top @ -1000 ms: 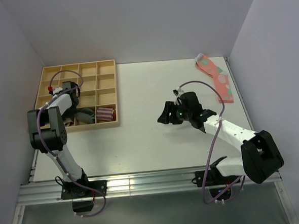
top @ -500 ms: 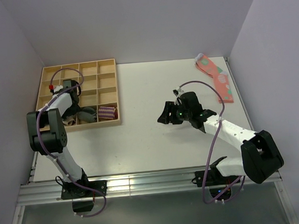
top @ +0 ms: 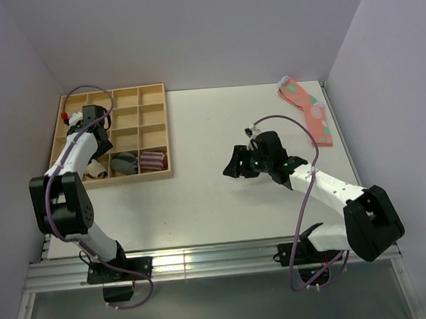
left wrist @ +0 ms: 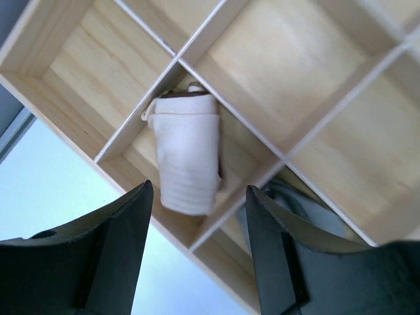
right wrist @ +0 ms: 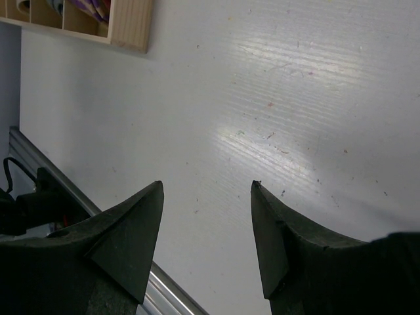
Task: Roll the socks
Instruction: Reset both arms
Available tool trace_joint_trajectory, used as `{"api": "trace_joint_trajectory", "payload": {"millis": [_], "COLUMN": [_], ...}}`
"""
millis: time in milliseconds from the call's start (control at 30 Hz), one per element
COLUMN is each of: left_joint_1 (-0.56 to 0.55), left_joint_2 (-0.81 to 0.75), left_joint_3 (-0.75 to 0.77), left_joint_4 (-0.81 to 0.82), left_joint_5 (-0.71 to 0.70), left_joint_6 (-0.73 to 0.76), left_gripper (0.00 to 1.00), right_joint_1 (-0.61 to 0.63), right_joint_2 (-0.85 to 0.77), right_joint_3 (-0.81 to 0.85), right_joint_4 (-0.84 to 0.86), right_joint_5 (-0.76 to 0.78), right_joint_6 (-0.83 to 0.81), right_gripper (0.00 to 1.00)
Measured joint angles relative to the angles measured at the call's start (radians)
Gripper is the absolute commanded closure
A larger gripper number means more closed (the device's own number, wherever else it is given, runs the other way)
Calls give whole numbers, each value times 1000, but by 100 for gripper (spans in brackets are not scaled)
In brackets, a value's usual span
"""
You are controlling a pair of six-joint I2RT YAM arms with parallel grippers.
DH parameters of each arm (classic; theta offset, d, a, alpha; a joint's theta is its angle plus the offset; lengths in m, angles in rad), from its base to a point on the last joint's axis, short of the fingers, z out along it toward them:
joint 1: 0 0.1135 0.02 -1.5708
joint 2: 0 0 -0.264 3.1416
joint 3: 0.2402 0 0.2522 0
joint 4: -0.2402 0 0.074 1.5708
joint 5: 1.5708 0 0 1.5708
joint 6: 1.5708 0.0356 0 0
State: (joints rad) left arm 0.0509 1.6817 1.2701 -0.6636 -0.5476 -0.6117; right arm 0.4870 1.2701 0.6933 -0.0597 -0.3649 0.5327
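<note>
you're looking at a white table [top: 201,203] with the wooden tray [top: 150,97] at its far left, a grid of small compartments. the right arm [top: 330,188] stretches over bare table well to the right of the tray, and the left arm [top: 75,150] reaches up along the tray's left side. a flat pair of pink socks [top: 308,110] lies far to the right of the tray, against the table's far right corner. your right gripper [right wrist: 207,190] hangs above the table right of the tray, its fingers spread wide with nothing between them. your left gripper [left wrist: 197,193] is over the tray's left columns, fingers spread apart and holding nothing. the socks [left wrist: 189,157] are rolled into a cream bundle with a dark brown band showing at one end. they lie in the tray's near row, second compartment from the left, leaning against a divider and clear of both fingers [left wrist: 125,223]. next compartment to the right holds a grey roll [top: 124,163], and the near right corner compartment holds a striped roll [top: 150,161].
</note>
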Motion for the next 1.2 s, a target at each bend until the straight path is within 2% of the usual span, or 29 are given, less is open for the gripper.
{"api": "trace_joint_trajectory", "payload": {"millis": [133, 233, 367, 500, 633, 833, 1000, 1200], "left_joint_1": [-20, -88, -252, -467, -630, -782, -851, -875], "left_joint_2": [-125, -238, -412, -550, -602, -660, -706, -713], "left_joint_3": [0, -2, -67, -180, -272, -373, -403, -416], "left_joint_4": [0, 6, 67, 138, 188, 237, 273, 297], "left_joint_5": [43, 89, 187, 270, 328, 386, 409, 412], "left_joint_6": [-3, -3, -12, -28, -37, -47, -54, -65], "left_gripper": [37, 36, 35, 34, 34, 33, 33, 33], "right_joint_1": [3, 6, 6, 6, 6, 6, 6, 6], "right_joint_2": [-11, -37, -92, -181, -286, -441, -532, -549], "right_joint_3": [0, 0, 0, 1, 1, -2, -40, -61], "right_joint_4": [-1, -11, -40, -80, -109, -148, -178, -228], "right_joint_5": [11, 38, 92, 158, 225, 322, 381, 408], "right_joint_6": [-5, -11, -19, -20, -11, 6, 19, 24], "right_gripper": [37, 37, 33, 29, 19, 13, 13, 13]}}
